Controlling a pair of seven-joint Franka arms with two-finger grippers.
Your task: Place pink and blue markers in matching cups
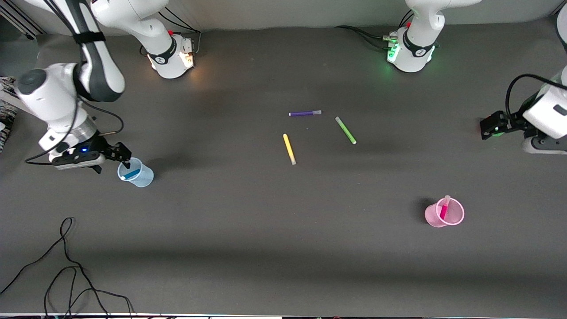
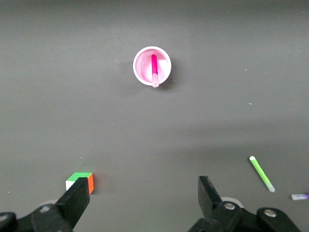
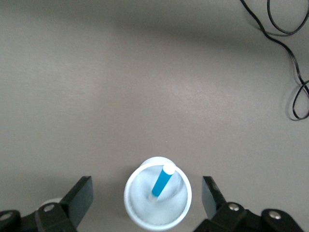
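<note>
blue marker (image 1: 130, 174): in blue cup (image 1: 141, 179), left-middle of frame
pink marker (image 1: 444, 209): in pink cup (image 1: 456, 216), lower right
right end effector (image 1: 125, 158): spread, empty, over blue cup
left end effector (image 1: 486, 128): spread, empty, right edge, waiting
progress: both placed; looks done

Robotics laboratory. Two white arm bases (image 1: 170, 55) are bolted to a bare grey counter (image 1: 283, 248), with status lights lit. Loose black cabling (image 1: 66, 266) trails across the counter's edge.
</note>
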